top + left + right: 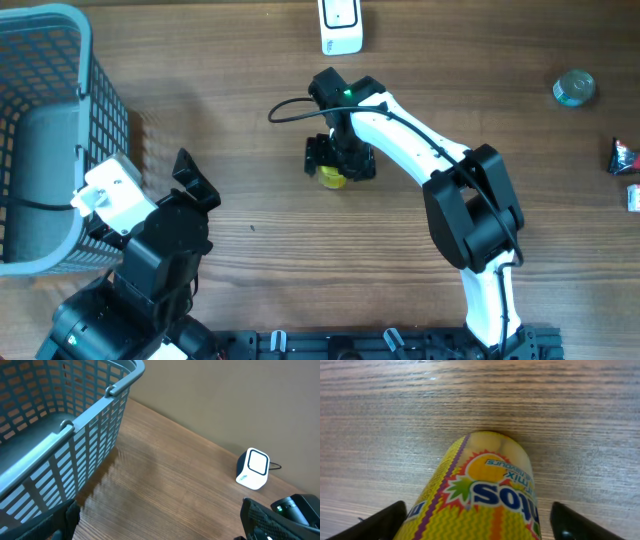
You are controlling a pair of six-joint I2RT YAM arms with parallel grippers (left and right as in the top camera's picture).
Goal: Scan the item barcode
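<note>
**Brown wooden table [250, 150] against a plain tan wall [225, 395]**

The table fills the whole overhead view, its surface a warm brown with fine dark grain running left to right. In the left wrist view the wall rises at the table's far edge, flat and evenly coloured. The light is soft and even. In the right wrist view a pale sheen lies across the far wood.

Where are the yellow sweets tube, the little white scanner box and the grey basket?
Yellow sweets tube [480, 495]: right wrist view, printed label.
White scanner box [341, 25]: overhead view, its body.
Grey plastic basket [105, 110]: overhead view, mesh wall.
</note>
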